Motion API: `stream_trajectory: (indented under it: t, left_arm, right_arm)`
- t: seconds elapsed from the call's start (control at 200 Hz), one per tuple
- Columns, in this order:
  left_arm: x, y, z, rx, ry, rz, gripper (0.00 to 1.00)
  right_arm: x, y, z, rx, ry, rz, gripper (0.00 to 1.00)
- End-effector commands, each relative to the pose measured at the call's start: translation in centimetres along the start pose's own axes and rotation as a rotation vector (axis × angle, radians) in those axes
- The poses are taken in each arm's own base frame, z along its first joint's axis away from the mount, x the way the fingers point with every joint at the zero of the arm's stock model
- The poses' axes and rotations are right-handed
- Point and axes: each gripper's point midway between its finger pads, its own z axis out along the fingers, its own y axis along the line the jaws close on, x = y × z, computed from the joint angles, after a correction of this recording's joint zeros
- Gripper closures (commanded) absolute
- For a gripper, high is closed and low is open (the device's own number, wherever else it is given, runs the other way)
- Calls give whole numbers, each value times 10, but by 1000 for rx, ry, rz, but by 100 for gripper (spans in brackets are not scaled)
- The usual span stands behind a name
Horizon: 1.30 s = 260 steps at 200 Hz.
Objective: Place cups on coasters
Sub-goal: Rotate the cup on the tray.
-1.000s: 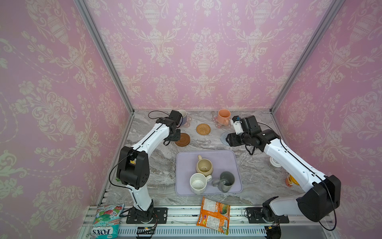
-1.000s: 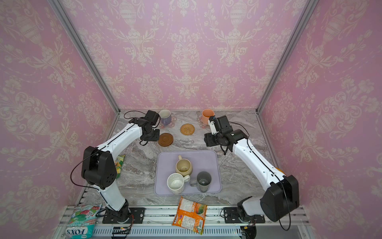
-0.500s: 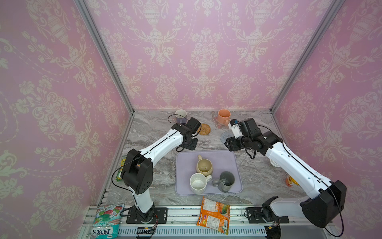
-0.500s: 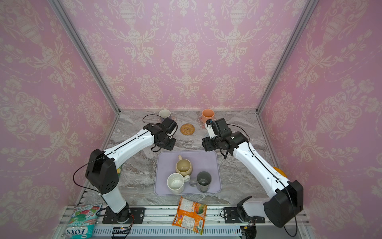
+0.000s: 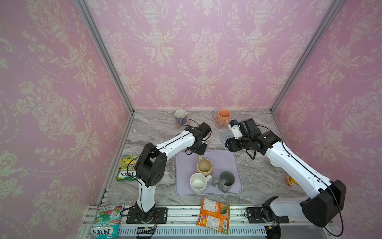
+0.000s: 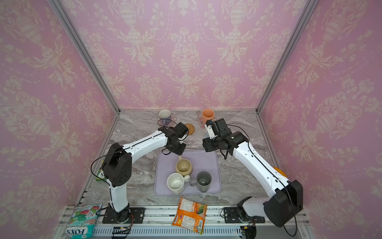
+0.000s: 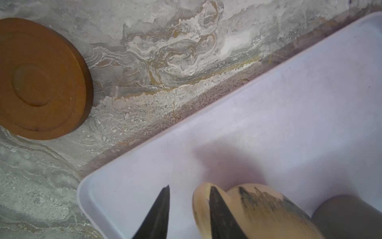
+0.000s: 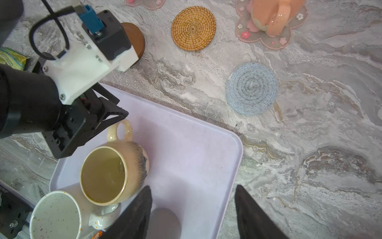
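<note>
Both arms are coming in over the lavender tray (image 5: 225, 161), having been just beyond its far edge a second ago.

Two placements are standing complete along the back edge of the bench. The lavender mug (image 5: 180, 116) is sitting on a pink flower coaster (image 8: 148, 3) toward the left, and the peach mug (image 5: 223, 115) on the second pink flower coaster (image 8: 266, 42) toward the right.

The left gripper (image 7: 189, 187) is hanging over the tray's far left corner. Its fingers (image 7: 159, 211) are slightly parted, with bare tray showing between them, and are gripping nothing. One is lying just beside the handle of the beige mug (image 5: 204, 167).

Step in hand, by judgement: taking the beige mug. The next move is calling for the fingers to straddle that handle before closing. A carry should follow to the wooden disc (image 7: 41, 78), lying bare just off that corner.

The tray is carrying three upright mugs:
- the beige mug, toward the far edge;
- the speckled white mug (image 5: 198, 183), by the near edge;
- the dark grey mug (image 5: 227, 181), by the near edge.

The rattan disc (image 8: 193, 28) and grey-blue disc (image 8: 251, 89) are lying bare beyond the far edge.

The right gripper (image 8: 192, 187) is hovering over the far right corner, wide open and empty.
</note>
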Motion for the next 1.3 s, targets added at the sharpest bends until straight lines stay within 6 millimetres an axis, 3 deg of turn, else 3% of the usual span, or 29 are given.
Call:
stream_trajectory:
  t: [0.0,0.19,0.701,0.986,1.296]
  left_arm:
    - [1,-2,3,4,17,3,65]
    - [18,13,6,-70,64,19,65]
    - [59,29,-2,-78,126,5,65]
    - [88,27,-6,-22,167,-6,65]
    - [110,9,-18,108,182,-8,65]
  right_arm:
    - [-6,3,-3,2,-6,-23,34]
    - [-7,3,0,4,0,-27,35]
    - [-11,6,2,-2,-7,-17,34]
    - [-11,9,6,-10,-11,-4,34]
    - [-12,12,8,-17,-8,-6,34]
